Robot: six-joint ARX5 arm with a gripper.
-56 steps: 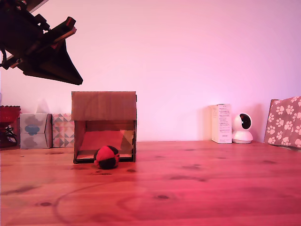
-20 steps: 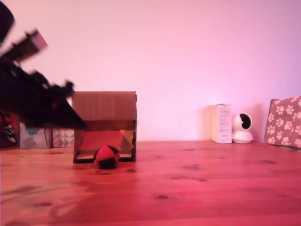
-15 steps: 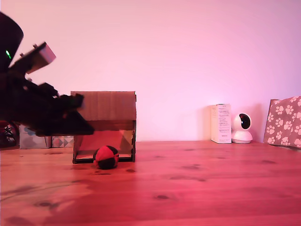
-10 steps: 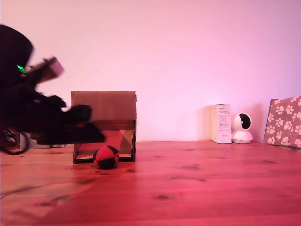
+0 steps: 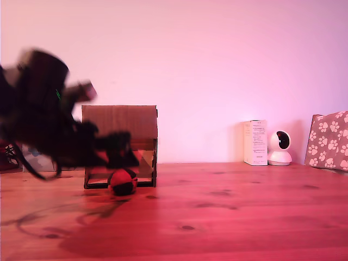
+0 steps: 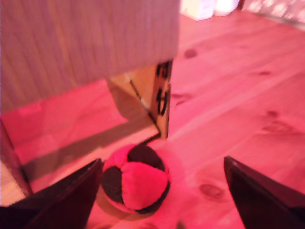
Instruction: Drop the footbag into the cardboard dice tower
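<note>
Footbag (image 5: 123,181) on the wooden table (image 5: 228,212), left of centre in the exterior view, touching or just in front of the lower opening of the cardboard dice tower (image 5: 120,122). Red and black panels plain in the wrist view (image 6: 136,183), low and centre in that frame, resting on the table just outside the tower's front edge, beside its corner post.

Tower (image 6: 86,43) filling the upper left of the wrist frame: plain corrugated upper panel, below it a dark-edged opening with a sloped ramp inside.

Gripper (image 5: 117,155) blurred in the exterior view, a dark mass across the left of the frame, tip low and in front of the tower's opening, just above the footbag. In the wrist view, 2 dark fingers (image 6: 66,198) at the lower corners of the frame, spread wide, with the footbag between them; the one at lower left looks close beside or touching the ball, the other well apart. Gripper midpoint (image 6: 162,195) near the ball's side. Nothing pinched.

Further along the table, at the exterior view's right: a white carton (image 5: 255,142), a small white camera (image 5: 280,148) just beside it, and a paw-print box (image 5: 329,140) at the frame's edge.
</note>
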